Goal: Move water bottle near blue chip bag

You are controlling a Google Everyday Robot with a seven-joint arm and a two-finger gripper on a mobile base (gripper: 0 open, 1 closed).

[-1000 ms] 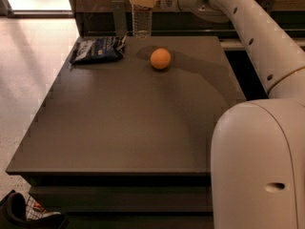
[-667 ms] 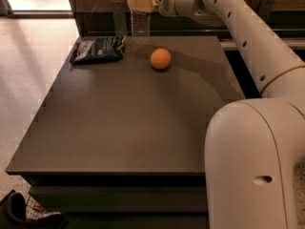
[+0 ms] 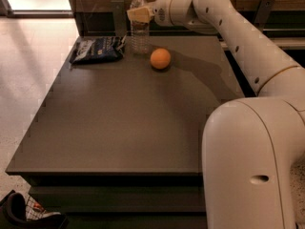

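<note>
Pale speckled floor [image 3: 28,70] runs along the left side of a dark grey table [image 3: 119,128], with a brown wall behind its far edge. At the table's far-left corner lies the blue chip bag [image 3: 97,50], flat and crinkled, well left of the gripper and lower than it. Just right of the bag hangs the water bottle [image 3: 139,37], held upright over the far part of the table, its base close beside the bag's right end but not clearly touching it. The gripper [image 3: 138,14] sits at the bottle's upper part, its tan pad covering the shoulder just under the white cap. It has closed on the bottle. Below and to the right of the gripper, an orange ball [image 3: 160,58] rests on the table, near the bottle but apart from it. The white arm [image 3: 228,27] reaches in from the right, down to the robot's bulky white body [image 3: 252,166] at the near right.
</note>
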